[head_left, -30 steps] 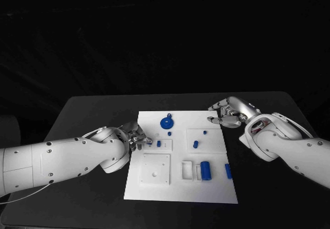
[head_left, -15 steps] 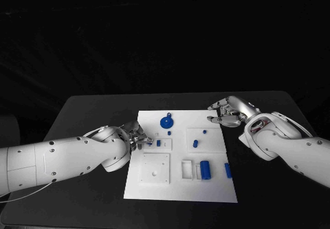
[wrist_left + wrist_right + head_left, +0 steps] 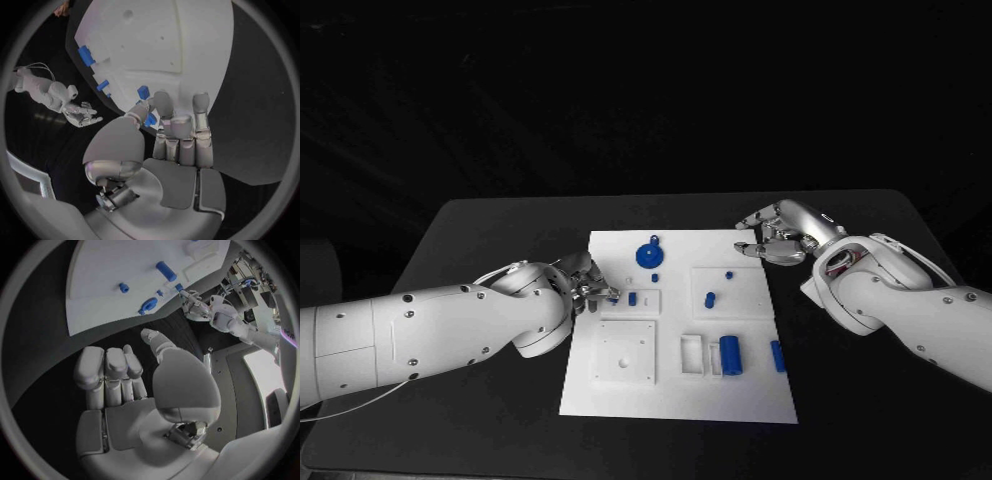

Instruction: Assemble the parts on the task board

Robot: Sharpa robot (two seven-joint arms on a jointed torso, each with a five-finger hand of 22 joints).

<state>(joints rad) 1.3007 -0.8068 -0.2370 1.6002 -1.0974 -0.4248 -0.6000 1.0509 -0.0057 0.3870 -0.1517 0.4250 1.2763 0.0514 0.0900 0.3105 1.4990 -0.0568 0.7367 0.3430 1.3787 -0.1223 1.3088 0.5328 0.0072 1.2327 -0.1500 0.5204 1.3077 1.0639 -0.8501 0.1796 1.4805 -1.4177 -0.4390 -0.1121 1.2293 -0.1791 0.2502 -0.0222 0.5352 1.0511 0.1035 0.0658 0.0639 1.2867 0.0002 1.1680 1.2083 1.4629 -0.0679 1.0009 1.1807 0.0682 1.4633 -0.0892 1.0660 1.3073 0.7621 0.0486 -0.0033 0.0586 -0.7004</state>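
Blue part (image 3: pixel 632 299) at frame centre-left on the task board (image 3: pixel 733 400): we are pinching it with the left robot hand (image 3: pixel 583 285), likely seating it next. Right robot hand (image 3: pixel 777 240) is hovering released, upper right.

You had the black table (image 3: pixel 488 240) under everything, its matte top running out to all four edges, with darkness beyond its far edge. A thin pale cable (image 3: pixel 358 405) trailed over its near left corner.
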